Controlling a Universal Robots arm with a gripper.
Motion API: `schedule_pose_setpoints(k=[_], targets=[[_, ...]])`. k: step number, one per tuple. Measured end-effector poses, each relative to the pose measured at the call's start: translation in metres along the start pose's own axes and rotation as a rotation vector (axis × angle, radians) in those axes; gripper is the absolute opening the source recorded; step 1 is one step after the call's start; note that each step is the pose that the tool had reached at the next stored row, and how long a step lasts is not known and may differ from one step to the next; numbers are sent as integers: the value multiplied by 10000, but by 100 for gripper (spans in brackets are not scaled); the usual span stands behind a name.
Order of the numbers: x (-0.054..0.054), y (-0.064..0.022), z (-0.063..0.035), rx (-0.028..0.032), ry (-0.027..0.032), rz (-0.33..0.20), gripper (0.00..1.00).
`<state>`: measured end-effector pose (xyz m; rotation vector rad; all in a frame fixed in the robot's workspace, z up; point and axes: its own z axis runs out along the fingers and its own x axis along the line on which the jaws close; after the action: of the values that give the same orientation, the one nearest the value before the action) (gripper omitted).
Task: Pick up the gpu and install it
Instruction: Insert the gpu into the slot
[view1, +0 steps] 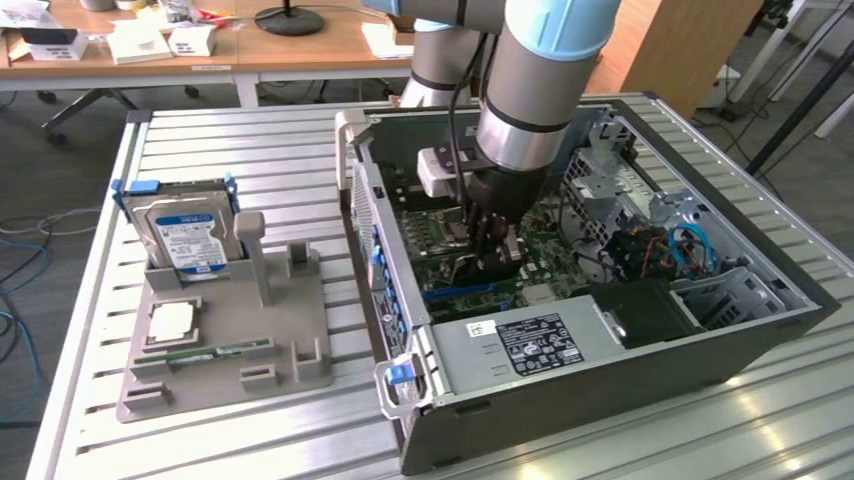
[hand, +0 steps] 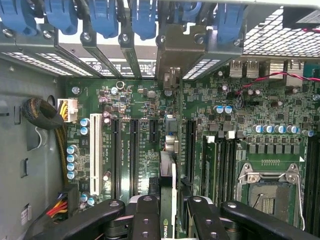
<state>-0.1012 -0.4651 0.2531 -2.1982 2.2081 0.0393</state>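
We count one gpu (hand: 168, 175), one hard drive (view1: 187, 225) and one open computer case (view1: 641, 350). The gripper (hand: 171, 205) clamps the gpu edge-on. It is a thin dark card with a grey bracket, inside the case at the centre of the exterior view, over the motherboard (hand: 260, 130).

Robotics lab or workshop. Robot arm (view1: 534, 100) over slatted metal table (view1: 240, 140) carrying open computer case (view1: 601, 390) and grey parts fixture (view1: 227, 330). Wooden desks (view1: 307, 50) with boxes (view1: 140, 40) beyond the table's far edge; loose cables (view1: 16, 290) on floor.
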Motion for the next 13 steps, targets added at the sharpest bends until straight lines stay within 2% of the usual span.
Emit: schedule_pose_setpoints(k=[13], targets=[[-1,1,7,0,-2,-1,26]])
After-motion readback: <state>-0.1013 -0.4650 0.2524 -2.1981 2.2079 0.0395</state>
